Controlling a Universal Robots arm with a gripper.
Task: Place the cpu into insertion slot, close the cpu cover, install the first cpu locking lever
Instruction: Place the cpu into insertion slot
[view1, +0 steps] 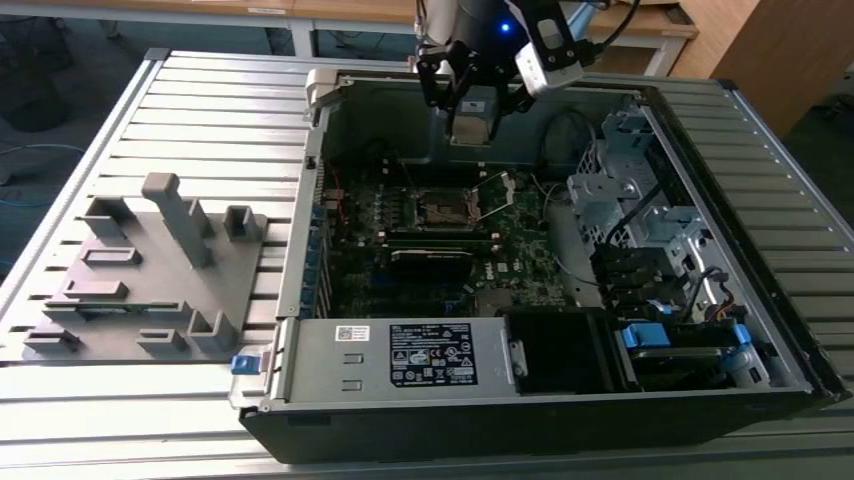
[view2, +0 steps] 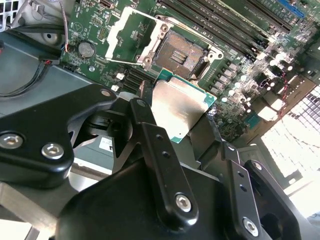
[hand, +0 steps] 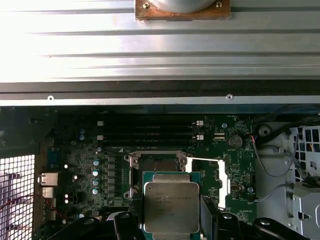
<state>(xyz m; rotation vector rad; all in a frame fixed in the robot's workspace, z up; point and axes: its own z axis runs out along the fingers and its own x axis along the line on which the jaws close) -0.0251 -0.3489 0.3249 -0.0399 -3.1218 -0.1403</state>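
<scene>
While the tool (view1: 473, 120) hangs over the far end of the open computer case (view1: 307, 190) in the exterior view, it is clenched on the cpu (view2: 182, 105), gripping the chip by two opposite edges between its black fingers (view2: 146, 100). The cpu's dull silver top faces both wrist cameras, with a thin green border showing around it, and it is held up in the air, apart from the board. Below it, on the green motherboard (view2: 95, 25), lies the insertion slot (view2: 181, 51), its dark square of contacts bare and nothing seated in it. In the first wrist view the cpu (hand: 171, 206) overlaps the near edge of the insertion slot (hand: 156, 164), so the chip sits close to above it but not down in it. The cpu cover (view2: 114, 40) is swung open, lying to one side of the slot on its hinge, with green board showing through its open centre; in the first wrist view it shows as a bright frame (hand: 223, 181) just beside the slot. Long dark memory slots (hand: 145, 135) run along the slot's other side. The case rests on a slatted metal worktop (view1: 200, 120), and a grey moulded fixture (view1: 147, 270) lies on the worktop at the exterior view's left, well apart from the tool.
</scene>
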